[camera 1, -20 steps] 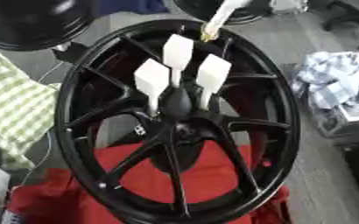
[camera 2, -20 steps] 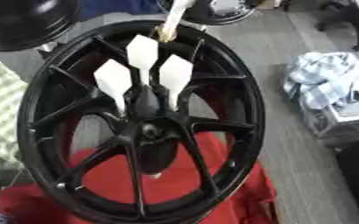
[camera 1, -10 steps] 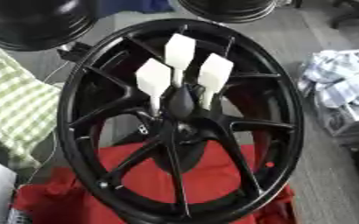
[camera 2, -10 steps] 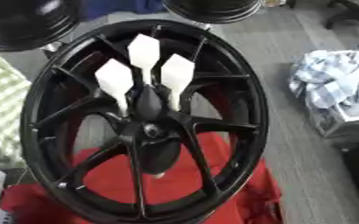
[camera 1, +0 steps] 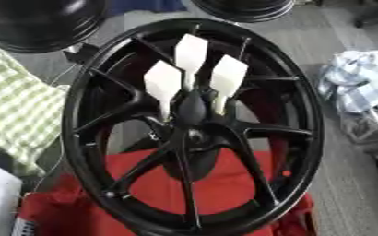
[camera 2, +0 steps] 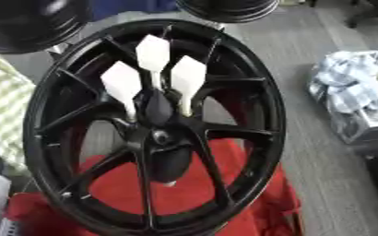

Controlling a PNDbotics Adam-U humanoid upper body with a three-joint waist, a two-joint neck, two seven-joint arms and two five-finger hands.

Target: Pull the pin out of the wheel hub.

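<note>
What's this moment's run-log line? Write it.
wheel flat on red cloth | pin in hub, white fins | hands not in view | pull not begun

Grey floor [camera 1: 337,41] carries red cloth [camera 1: 168,193], checked cloth [camera 1: 14,106], crumpled blue-white cloth [camera 1: 362,83].

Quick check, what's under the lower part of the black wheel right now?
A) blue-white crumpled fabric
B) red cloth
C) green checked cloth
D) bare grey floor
B: the red cloth shows through the lower spokes of the black wheel; the green checked cloth lies off to the left and the blue-white fabric off to the right.
</note>
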